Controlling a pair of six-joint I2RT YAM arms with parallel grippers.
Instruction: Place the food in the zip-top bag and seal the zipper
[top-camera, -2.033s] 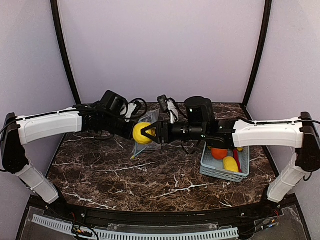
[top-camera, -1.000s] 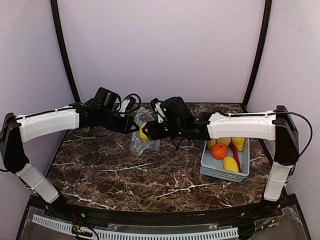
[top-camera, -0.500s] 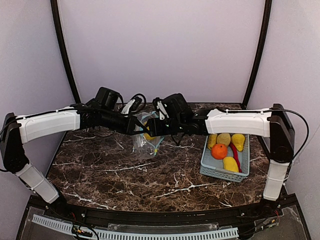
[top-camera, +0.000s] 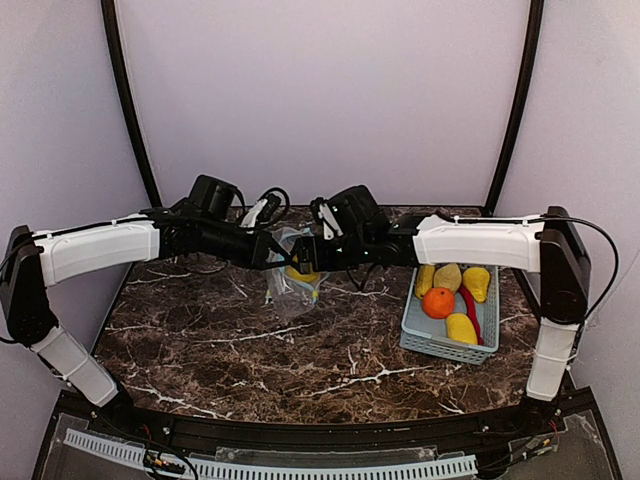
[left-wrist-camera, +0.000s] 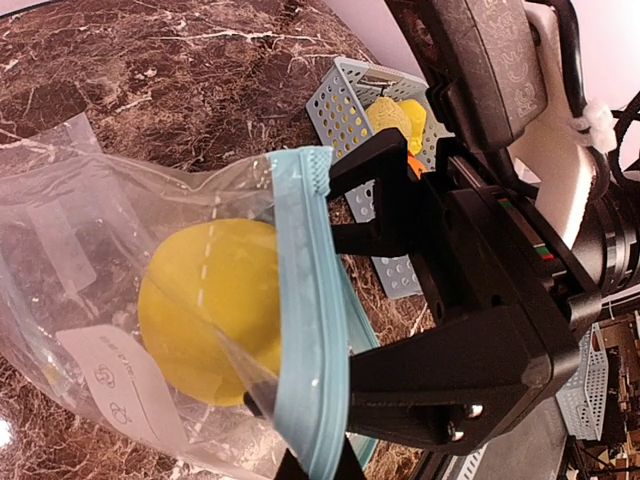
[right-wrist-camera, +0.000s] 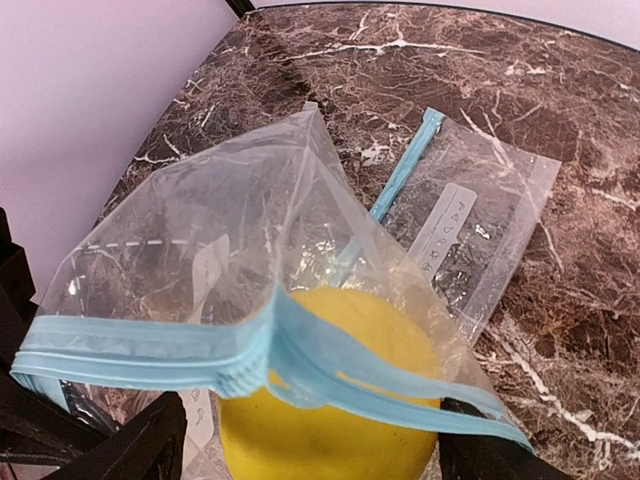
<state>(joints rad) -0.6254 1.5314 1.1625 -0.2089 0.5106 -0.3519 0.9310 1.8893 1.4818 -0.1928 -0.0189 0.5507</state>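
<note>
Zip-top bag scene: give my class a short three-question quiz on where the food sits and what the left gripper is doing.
1. True or false: the yellow fruit between the arms is inside the zip-top bag.
2. Fill the gap: the orange lies in the pale blue ___.
3. Choose: the left gripper is A) open and holding nothing, B) shut on the bag's blue zipper strip, C) shut on the orange.
Key: 1 true; 2 basket; 3 B.
</note>
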